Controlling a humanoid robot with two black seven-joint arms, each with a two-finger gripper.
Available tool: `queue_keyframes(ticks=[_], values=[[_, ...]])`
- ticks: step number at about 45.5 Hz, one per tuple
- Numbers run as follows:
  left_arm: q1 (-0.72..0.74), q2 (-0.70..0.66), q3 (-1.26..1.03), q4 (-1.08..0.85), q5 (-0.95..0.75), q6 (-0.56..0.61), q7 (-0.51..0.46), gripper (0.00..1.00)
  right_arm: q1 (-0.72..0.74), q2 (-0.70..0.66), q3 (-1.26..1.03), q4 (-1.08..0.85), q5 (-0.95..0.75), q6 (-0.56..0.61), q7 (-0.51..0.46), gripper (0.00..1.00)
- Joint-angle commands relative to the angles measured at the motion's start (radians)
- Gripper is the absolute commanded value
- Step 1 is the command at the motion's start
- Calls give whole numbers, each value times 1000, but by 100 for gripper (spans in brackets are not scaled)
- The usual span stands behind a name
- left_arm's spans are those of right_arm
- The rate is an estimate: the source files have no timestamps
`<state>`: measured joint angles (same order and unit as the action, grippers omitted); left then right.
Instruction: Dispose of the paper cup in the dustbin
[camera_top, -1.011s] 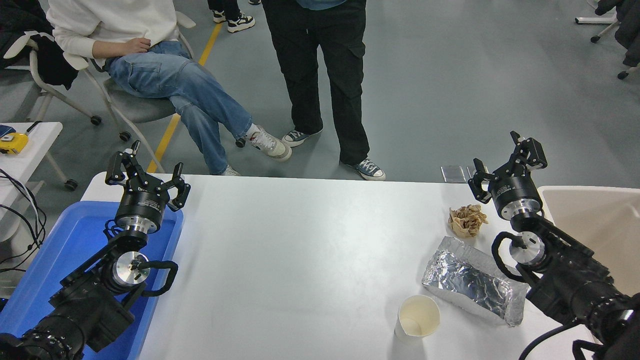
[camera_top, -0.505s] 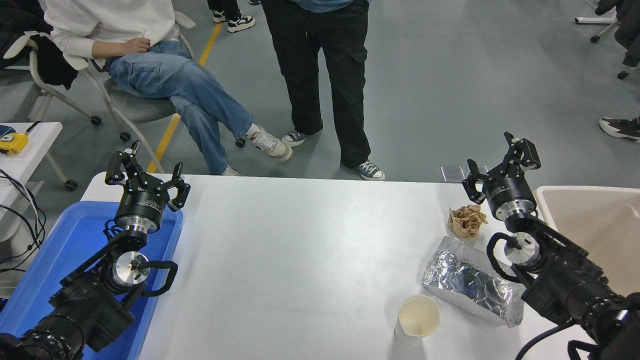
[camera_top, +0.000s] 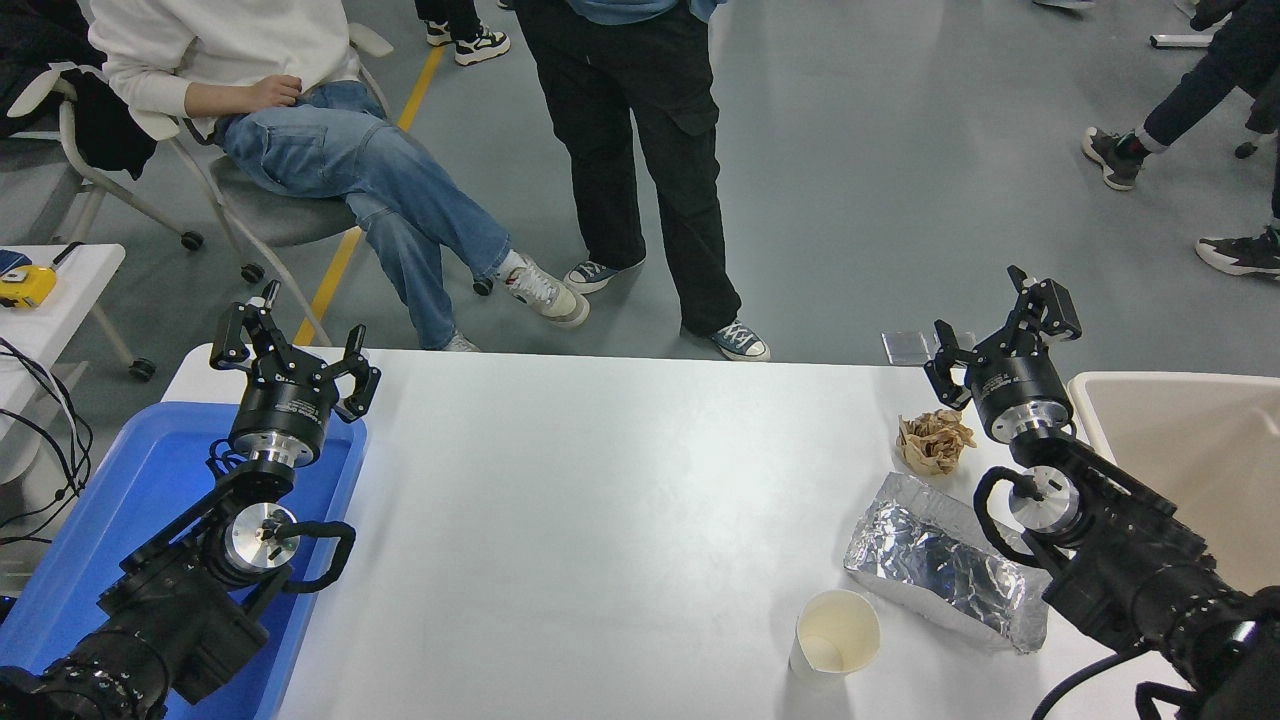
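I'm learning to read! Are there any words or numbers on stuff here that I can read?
No words or numbers can be read here.
Left gripper: small white print on its collar, too small to read.
Right gripper: white print on its collar, also too blurred.
Paper cup: plain, no print.
Foil bag: no print visible.
Dustbin: no label visible.

Two matte black arms with boxy, ribbed link housings. Each wrist has a black cylinder with small white label print, then a polished silver ring and a round silver cap with a dark slot. A black cable loops beside each cap. Left gripper (camera_top: 293, 348) and right gripper (camera_top: 1000, 328) are black, with angular, jointed fingers and visible pivot pins.
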<state>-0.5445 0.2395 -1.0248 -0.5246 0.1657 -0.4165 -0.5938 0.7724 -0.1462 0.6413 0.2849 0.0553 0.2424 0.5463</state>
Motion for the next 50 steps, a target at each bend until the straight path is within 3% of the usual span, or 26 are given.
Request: queue_keyframes(ticks=[1, 21, 34, 50], values=[[0, 1, 0, 0, 0, -1, 0, 100, 1, -3, 3, -4, 0, -2, 1, 100], [0, 0, 0, 0, 0, 1, 0, 100, 2, -35, 21, 19, 6, 1, 3, 100], [0, 1, 0, 0, 0, 1, 0, 100, -19, -237, -46, 338, -26, 47, -71, 100], [0, 1, 0, 0, 0, 1, 0, 100, 11, -380, -233, 542, -465, 6, -80, 100]])
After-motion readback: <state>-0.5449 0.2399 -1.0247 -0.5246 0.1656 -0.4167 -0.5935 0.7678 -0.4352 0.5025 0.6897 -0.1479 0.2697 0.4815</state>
